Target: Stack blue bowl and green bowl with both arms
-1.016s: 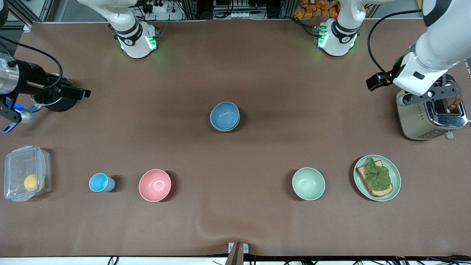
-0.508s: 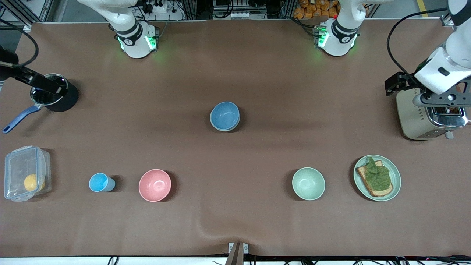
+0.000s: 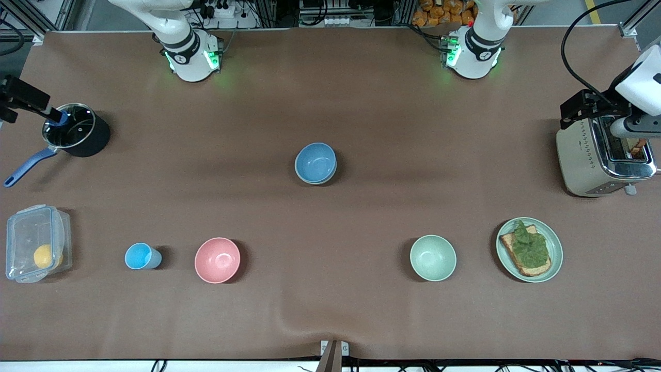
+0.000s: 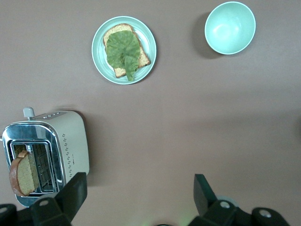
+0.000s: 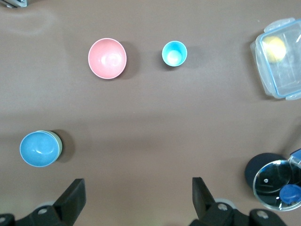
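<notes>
The blue bowl point(image 3: 315, 162) sits nested in the green bowl at the table's middle; only a sliver of the sage rim point(image 5: 59, 142) shows under it. The blue bowl also shows in the right wrist view point(image 5: 39, 149). My left gripper point(image 4: 138, 188) is open and empty, high over the toaster at the left arm's end of the table. My right gripper point(image 5: 138, 190) is open and empty, high beside the pot at the right arm's end. Both are far from the stacked bowls.
Nearer the camera stand a paler mint bowl point(image 3: 433, 257), a plate with toast and lettuce point(image 3: 529, 249), a pink bowl point(image 3: 217, 260), a light-blue cup point(image 3: 139, 256) and a clear box point(image 3: 35, 243). A toaster point(image 3: 594, 157) and a lidded pot point(image 3: 75, 132) stand at the table's ends.
Both arms have drawn back outward toward their ends of the table, uncovering the pot and most of the toaster. The bowls have not moved.
</notes>
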You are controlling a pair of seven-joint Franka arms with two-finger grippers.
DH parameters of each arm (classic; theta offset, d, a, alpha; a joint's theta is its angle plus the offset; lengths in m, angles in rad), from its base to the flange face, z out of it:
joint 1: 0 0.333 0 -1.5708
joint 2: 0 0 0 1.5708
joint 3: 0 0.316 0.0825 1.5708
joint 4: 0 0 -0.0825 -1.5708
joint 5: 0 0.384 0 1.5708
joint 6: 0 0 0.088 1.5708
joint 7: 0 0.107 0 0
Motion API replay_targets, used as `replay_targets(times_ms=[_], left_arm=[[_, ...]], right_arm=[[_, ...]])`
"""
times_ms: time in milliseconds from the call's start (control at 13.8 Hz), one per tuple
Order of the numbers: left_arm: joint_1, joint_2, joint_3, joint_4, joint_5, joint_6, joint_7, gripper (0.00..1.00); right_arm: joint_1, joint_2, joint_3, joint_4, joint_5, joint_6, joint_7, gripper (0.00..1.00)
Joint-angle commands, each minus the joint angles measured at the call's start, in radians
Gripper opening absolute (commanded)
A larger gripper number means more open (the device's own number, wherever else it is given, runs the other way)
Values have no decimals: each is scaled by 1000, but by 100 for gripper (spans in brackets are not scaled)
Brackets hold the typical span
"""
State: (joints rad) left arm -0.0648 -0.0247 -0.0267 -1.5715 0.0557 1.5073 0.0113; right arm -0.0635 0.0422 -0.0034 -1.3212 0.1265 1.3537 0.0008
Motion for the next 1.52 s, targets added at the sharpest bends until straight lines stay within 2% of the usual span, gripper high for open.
replay_targets(times_ms=[0,145,290,435,726,1452], left_arm=[[6,-7,-27,4,-4,-28,74,100],[10,-7,-19,7,-4,-36,114,100],[39,-1,-13,10,-14,-39,119,100],[83,-6,-13,8,-42,-41,104,100],[83,3,-13,5,-48,-39,32,100],[73,19,-22,38,-50,-36,49,100]], right_arm=[[33,-70,11,-67,-65,-1,-25,100],[33,-73,8,-69,-90,1,-54,100],[31,-84,6,-88,-96,1,-169,100],[30,-93,8,-104,-94,5,-174,100],[22,-91,8,-104,-87,13,-174,100],[31,-85,14,-101,-91,5,-173,100]])
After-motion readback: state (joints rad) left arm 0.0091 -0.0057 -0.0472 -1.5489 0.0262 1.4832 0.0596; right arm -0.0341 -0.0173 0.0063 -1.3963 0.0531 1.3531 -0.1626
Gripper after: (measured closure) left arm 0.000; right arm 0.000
